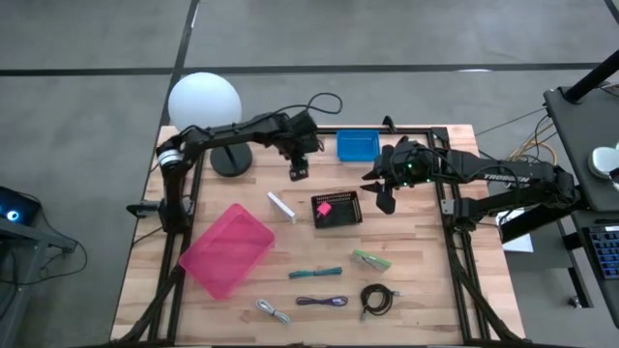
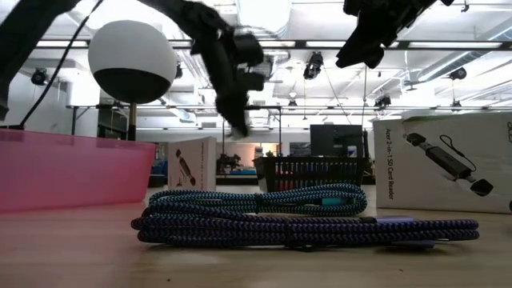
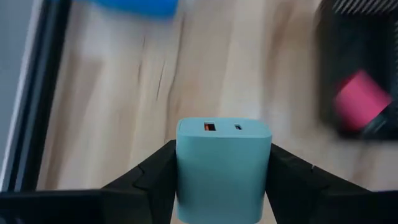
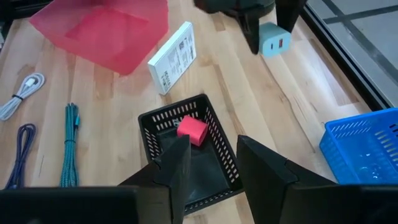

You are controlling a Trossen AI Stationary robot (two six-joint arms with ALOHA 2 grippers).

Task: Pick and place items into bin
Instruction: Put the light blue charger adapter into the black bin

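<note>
My left gripper (image 1: 300,166) is shut on the mint-green cube (image 3: 224,167), a charger block with two ports on its face, above the table left of the blue basket (image 1: 357,146) and the black basket (image 1: 336,209). The right wrist view shows this cube (image 4: 274,38) too. My right gripper (image 4: 211,165) hangs open over the black basket's right side. The tiny pink cube (image 4: 191,129) lies on that basket's floor. On the table lie the white bar (image 1: 281,206), teal cable (image 1: 315,274), pale green piece (image 1: 372,260), and purple (image 1: 321,302), black (image 1: 375,300) and grey-white (image 1: 273,310) cables. My left gripper pinches the mint-green cube between its two fingers (image 3: 155,177), which sit on the cube's two opposite side faces (image 3: 185,168). The fingers come from above, pointing down. The cube is lifted clear of the table, with its port face in view of the wrist camera.
The pink bin (image 1: 227,249) stands on the table's near left part. The white globe lamp (image 1: 204,101) stands at the far left corner, behind my left arm. Black frame rails (image 1: 455,242) run along both table sides. Bare wood lies between the bin and the cables.
</note>
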